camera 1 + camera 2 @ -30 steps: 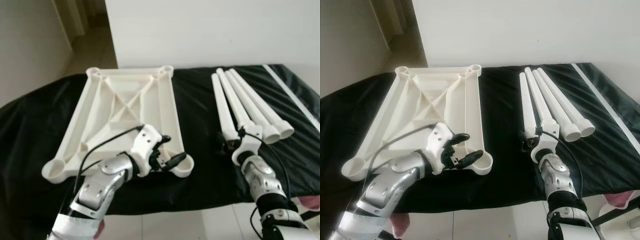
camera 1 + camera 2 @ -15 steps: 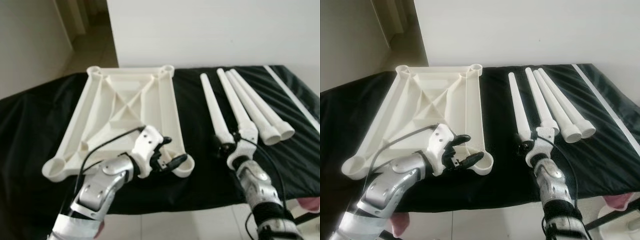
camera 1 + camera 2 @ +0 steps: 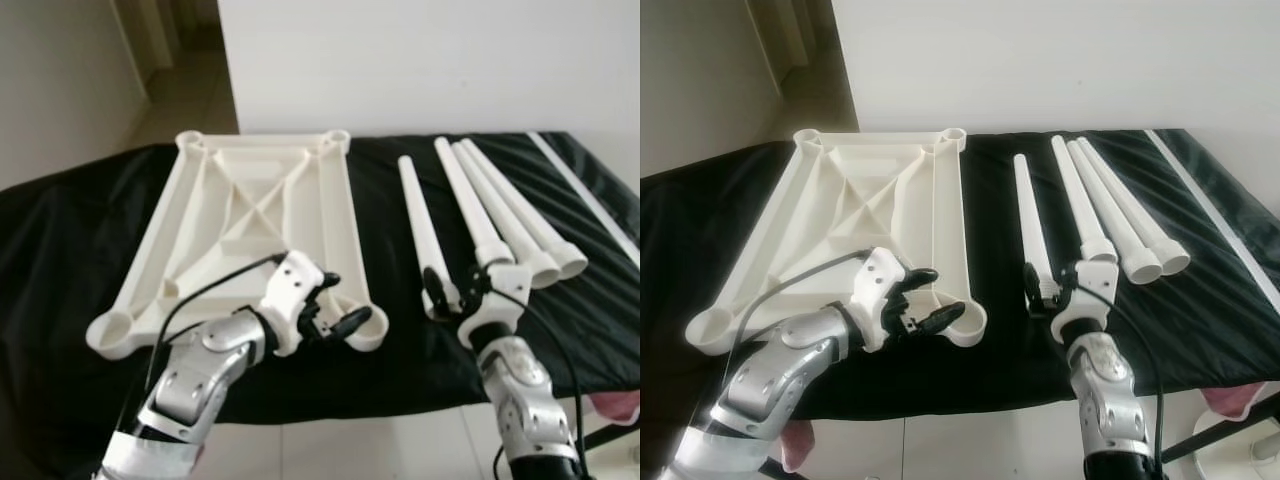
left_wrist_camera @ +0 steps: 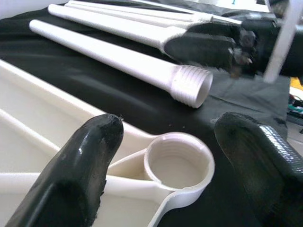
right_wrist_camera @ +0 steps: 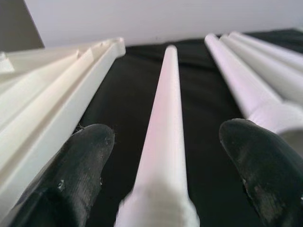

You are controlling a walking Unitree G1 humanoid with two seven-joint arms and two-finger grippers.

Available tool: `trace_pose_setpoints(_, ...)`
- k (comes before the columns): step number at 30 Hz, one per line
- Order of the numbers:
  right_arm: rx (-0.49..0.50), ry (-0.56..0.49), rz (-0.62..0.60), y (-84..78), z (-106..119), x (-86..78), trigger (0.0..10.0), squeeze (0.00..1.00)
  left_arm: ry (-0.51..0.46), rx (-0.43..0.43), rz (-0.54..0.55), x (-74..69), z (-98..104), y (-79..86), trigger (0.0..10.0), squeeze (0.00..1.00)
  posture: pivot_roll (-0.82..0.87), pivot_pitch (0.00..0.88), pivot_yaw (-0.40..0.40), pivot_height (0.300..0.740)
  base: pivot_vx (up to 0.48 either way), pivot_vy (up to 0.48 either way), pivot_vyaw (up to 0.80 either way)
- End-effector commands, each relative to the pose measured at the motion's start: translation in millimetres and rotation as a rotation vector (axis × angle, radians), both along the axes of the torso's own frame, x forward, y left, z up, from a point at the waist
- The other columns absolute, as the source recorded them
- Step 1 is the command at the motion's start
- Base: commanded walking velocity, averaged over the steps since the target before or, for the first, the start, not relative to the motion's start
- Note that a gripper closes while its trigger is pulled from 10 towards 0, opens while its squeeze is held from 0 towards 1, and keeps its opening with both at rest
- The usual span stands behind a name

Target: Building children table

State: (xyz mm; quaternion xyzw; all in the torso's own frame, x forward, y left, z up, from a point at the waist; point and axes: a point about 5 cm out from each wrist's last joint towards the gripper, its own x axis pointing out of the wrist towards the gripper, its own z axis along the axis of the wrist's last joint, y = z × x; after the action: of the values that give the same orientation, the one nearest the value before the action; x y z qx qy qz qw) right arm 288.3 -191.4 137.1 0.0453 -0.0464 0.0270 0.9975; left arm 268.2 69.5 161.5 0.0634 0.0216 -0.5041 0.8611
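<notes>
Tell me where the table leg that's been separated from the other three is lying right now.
The separated leg lies on the black cloth, between the upturned tabletop on its left and the three grouped legs, its threaded end between the right gripper's open jaws.

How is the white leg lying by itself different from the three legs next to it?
The lone leg lies apart between the tabletop and the three legs, which lie bunched side by side. The right end effector straddles the lone leg's threaded end; nothing straddles the three legs. All are white, tapered and lie on the black cloth.

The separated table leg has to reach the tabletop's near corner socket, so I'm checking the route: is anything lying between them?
Nothing visible: only bare black cloth lies between the leg and the corner socket, where the left gripper straddles it.
</notes>
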Motion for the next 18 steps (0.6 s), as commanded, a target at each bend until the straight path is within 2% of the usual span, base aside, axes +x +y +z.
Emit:
trace_pose_setpoints(1, 0.006, 0.014, -0.014, -1.7, 1.6, 0.7, 10.0, 0.0, 0.009, 0.018, -0.016, 0.6, -1.2, -0.8, 10.0, 0.0, 0.06, 0.0, 0.01, 0.74, 0.0, 0.0, 0.0)
trace_pose_setpoints(4, 0.009, 0.022, -0.022, -2.9, 9.1, 8.6, 10.0, 0.0, 0.003, 0.022, -0.017, 2.4, -1.2, -1.3, 10.0, 0.0, 0.05, 0.0, 0.015, 0.74, 0.0, 0.0, 0.0)
trace_pose_setpoints(8, 0.06, 0.064, -0.101, -16.5, 24.7, 29.6, 10.0, 0.0, -0.011, 0.012, 0.001, 6.8, 1.9, -2.9, 10.0, 0.0, 0.05, 0.0, 0.011, 0.74, 0.0, 0.0, 0.0)
trace_pose_setpoints(11, 0.068, 0.098, -0.124, -20.2, 25.6, 35.1, 10.0, 0.0, -0.007, 0.007, 0.0, 6.5, 2.4, -3.5, 10.0, 0.0, 0.06, 0.0, 0.011, 0.74, 0.0, 0.0, 0.0)
trace_pose_setpoints(14, 0.046, 0.182, -0.18, -30.8, 29.7, 54.1, 10.0, 0.0, -0.014, 0.006, 0.003, 5.6, 2.0, -4.6, 10.0, 0.0, 0.06, 0.0, 0.003, 0.74, 0.0, 0.0, 0.0)
trace_pose_setpoints(16, 0.046, 0.182, -0.18, -30.8, 29.7, 54.1, 10.0, 0.0, -0.014, 0.006, 0.003, 5.6, 2.0, -4.6, 10.0, 0.0, 0.06, 0.0, 0.003, 0.74, 0.0, 0.0, 0.0)
trace_pose_setpoints(17, 0.023, 0.269, -0.198, -35.4, 32.9, 67.4, 10.0, 0.0, -0.019, -0.004, 0.018, 7.0, 3.2, -4.9, 10.0, 0.0, 0.07, 0.0, -0.004, 0.74, 0.0, 0.0, 0.0)
trace_pose_setpoints(18, 0.023, 0.269, -0.198, -35.4, 32.9, 67.4, 10.0, 0.0, -0.019, -0.004, 0.018, 7.0, 3.2, -4.9, 10.0, 0.0, 0.07, 0.0, -0.004, 0.74, 0.0, 0.0, 0.0)
